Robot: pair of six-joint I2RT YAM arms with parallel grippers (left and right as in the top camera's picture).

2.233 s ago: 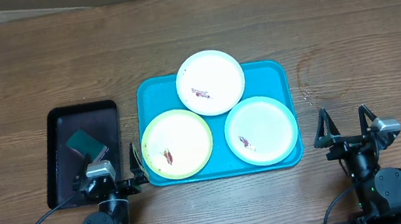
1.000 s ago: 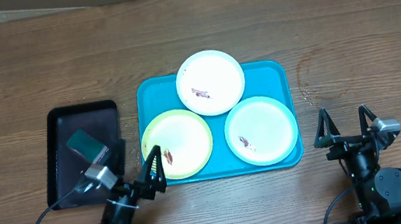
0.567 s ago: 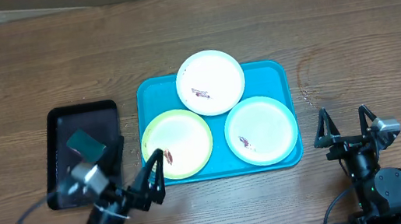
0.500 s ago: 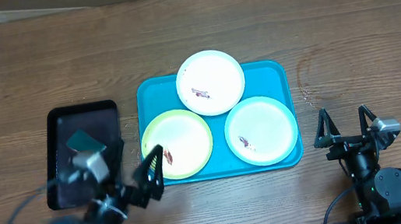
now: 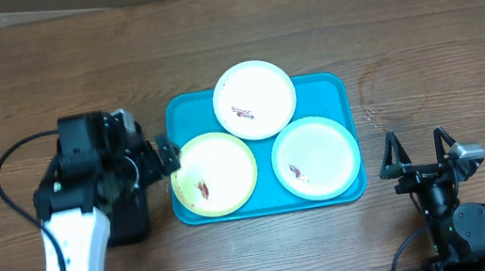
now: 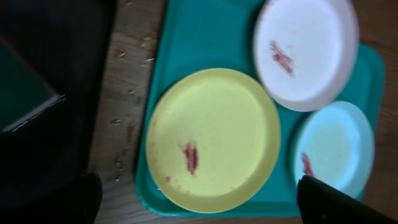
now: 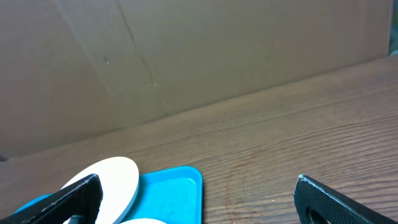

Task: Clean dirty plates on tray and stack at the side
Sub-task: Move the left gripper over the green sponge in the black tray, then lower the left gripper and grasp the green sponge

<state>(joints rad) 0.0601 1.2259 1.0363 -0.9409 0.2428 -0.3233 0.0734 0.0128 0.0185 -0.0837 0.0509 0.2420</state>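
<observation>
The left arm has swung away from the near edge of the surface [image 5: 399, 28] and now reaches across the black tray [image 6: 62, 37]. The left pincer [image 5: 162, 158] is over the left rim of the tray [image 5: 331, 85], by the yellow-green plate [image 5: 215, 174]. Its jaws are spread wide with nothing between them. The right pincer [image 5: 414, 154] has not shifted. It rests near the front right of the surface, jaws apart and empty, clear of the tray.

The turquoise tray lies in the middle of the surface with all three plates on it. The white plate [image 5: 255, 99] sits at the far side, hanging over the far rim, with its near edge meeting the other two. It has a brown-red streak left of centre. The yellow-green plate is at the near left and has a red smear toward its near-left part, with small specks beside it. The mint plate [image 5: 315, 158] is at the near right, with a small smear at its near-left. A dark green block [image 6: 22, 93] lies in the black tray.
</observation>
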